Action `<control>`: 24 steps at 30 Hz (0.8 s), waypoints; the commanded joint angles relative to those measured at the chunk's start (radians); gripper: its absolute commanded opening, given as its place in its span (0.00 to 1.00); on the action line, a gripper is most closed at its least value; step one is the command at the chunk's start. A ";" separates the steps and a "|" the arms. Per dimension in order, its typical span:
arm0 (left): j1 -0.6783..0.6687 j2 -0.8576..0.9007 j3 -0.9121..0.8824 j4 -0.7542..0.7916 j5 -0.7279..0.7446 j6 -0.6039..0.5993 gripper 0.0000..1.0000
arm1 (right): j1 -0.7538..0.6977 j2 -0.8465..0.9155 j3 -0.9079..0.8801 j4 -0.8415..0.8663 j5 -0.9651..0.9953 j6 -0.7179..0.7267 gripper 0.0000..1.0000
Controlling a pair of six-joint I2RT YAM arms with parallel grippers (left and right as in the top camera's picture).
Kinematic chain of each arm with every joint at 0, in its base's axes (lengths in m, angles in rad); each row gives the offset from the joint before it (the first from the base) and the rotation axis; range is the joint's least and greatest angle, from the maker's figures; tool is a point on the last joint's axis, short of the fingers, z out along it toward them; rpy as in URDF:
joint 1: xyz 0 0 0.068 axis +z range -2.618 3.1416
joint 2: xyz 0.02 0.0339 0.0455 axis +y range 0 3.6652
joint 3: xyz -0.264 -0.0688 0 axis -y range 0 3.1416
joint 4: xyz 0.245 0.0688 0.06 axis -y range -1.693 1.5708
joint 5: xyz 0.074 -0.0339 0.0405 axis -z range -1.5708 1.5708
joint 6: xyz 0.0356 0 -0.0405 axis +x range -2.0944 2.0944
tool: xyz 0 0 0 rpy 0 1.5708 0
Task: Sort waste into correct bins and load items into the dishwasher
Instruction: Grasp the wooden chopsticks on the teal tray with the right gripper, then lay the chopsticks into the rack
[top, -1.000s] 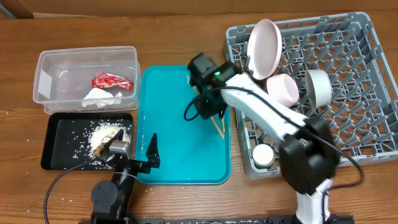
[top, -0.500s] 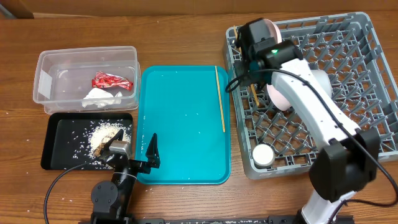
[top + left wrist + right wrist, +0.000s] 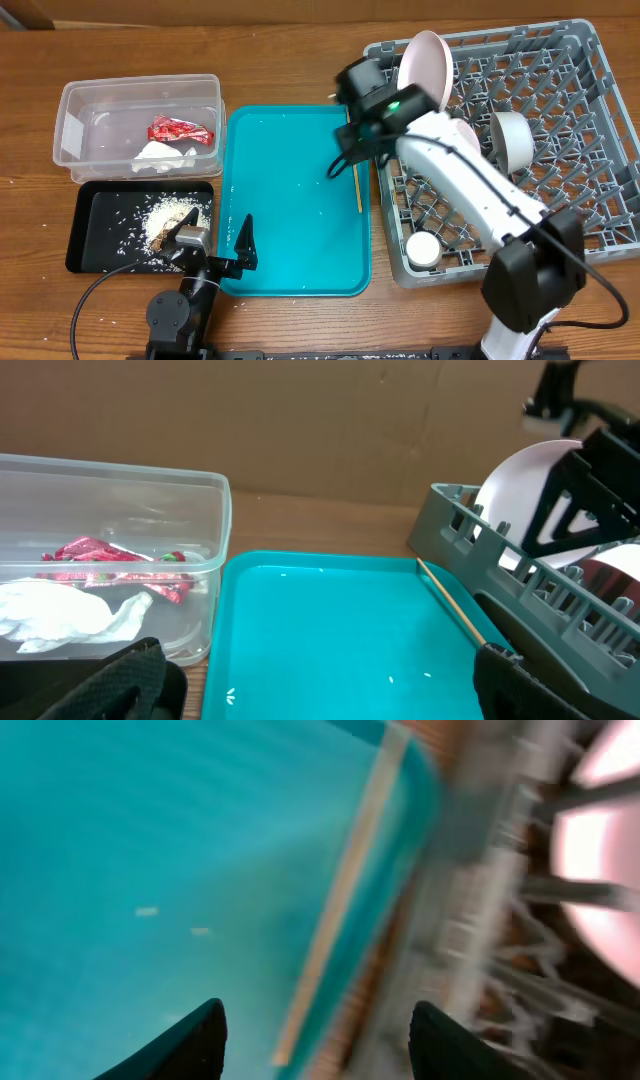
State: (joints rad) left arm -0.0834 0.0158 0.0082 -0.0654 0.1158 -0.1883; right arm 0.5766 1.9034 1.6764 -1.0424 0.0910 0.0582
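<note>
Wooden chopstick (image 3: 356,190) lies alone on teal tray (image 3: 280,200), along right edge beside grey rack (image 3: 560,120). Right gripper (image 3: 343,165), over rack half a second ago, is back above stick, fingers spread, empty. Second pickup looks next. Stick thin, pale, straight, flat. Left gripper (image 3: 215,240) idle, fingers apart, at tray's near edge.

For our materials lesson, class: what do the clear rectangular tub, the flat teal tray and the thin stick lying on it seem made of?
Clear rectangular tub: likely plastic, see-through with rounded moulded rim. Flat teal tray: probably plastic, smooth and glossy, showing small light glints. Thin stick: apparently wood or bamboo, pale tan and matt.
</note>
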 commanded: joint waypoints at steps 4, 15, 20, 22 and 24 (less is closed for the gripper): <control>0.005 -0.010 -0.003 -0.003 -0.011 -0.014 1.00 | 0.080 0.030 -0.040 0.095 0.148 0.092 0.60; 0.005 -0.010 -0.003 -0.003 -0.011 -0.014 1.00 | 0.033 0.261 -0.055 0.168 0.166 0.136 0.51; 0.005 -0.010 -0.003 -0.003 -0.011 -0.014 1.00 | 0.033 0.319 -0.055 0.166 0.161 0.179 0.36; 0.005 -0.010 -0.003 -0.003 -0.011 -0.014 1.00 | 0.035 0.323 -0.055 0.153 0.127 0.179 0.11; 0.005 -0.010 -0.003 -0.003 -0.011 -0.014 1.00 | 0.042 0.299 -0.033 0.103 0.117 0.179 0.04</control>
State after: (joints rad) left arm -0.0834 0.0158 0.0082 -0.0650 0.1162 -0.1879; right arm 0.6132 2.1948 1.6245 -0.8967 0.2363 0.2348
